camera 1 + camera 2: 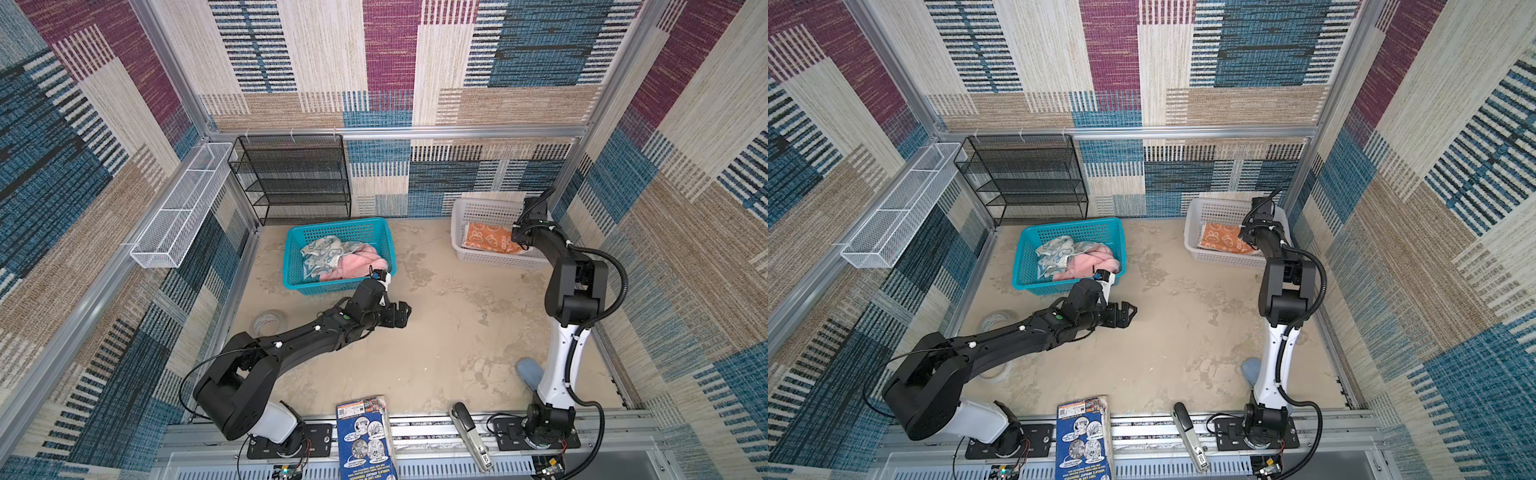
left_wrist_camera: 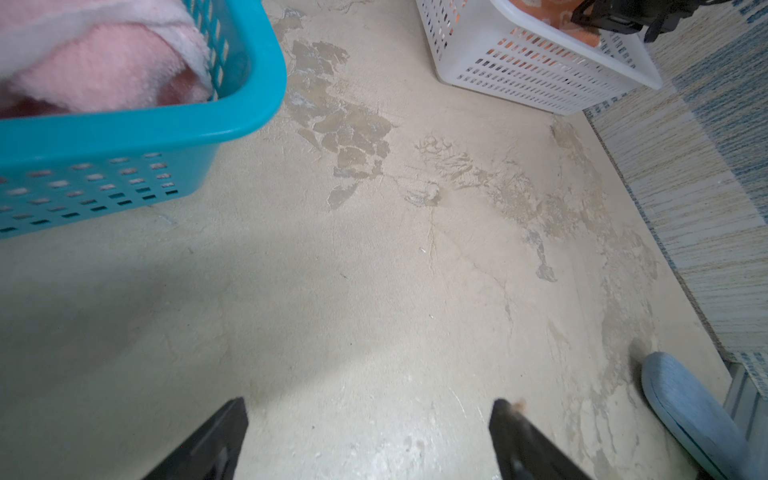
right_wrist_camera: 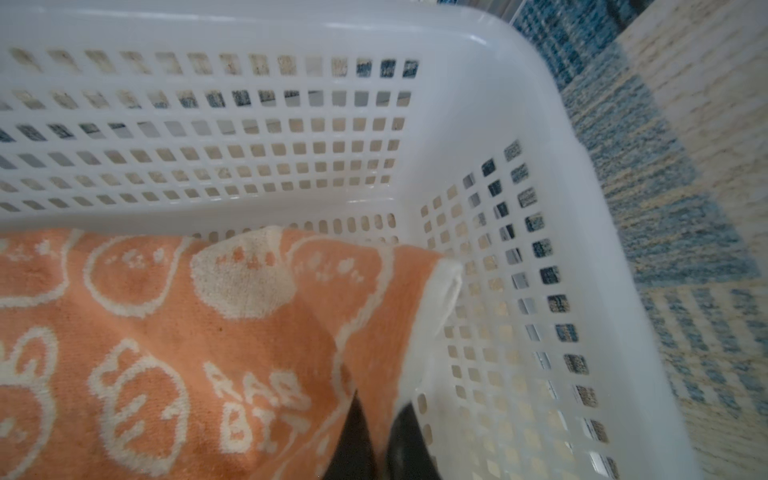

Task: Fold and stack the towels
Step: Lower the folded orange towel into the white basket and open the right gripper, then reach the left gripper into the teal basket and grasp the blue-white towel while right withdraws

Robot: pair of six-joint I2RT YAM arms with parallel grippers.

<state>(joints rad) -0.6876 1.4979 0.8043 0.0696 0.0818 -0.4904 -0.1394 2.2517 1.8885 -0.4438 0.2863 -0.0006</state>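
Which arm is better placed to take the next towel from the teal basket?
Probably left. The left gripper is open beside the teal basket with the pink towel; the right gripper is inside the white basket, pinching the orange towel.

Middle of the beige plaster tabletop [image 1: 449, 332] is wide open. Blockers: teal plastic basket [image 1: 320, 286] at 11 o'clock, white plastic basket [image 1: 478, 212] at 2 with an orange rabbit-print towel [image 1: 490, 243] lying inside, clear tape roll [image 1: 257, 324] at 9, blue cardboard box [image 1: 365, 440] at 6.
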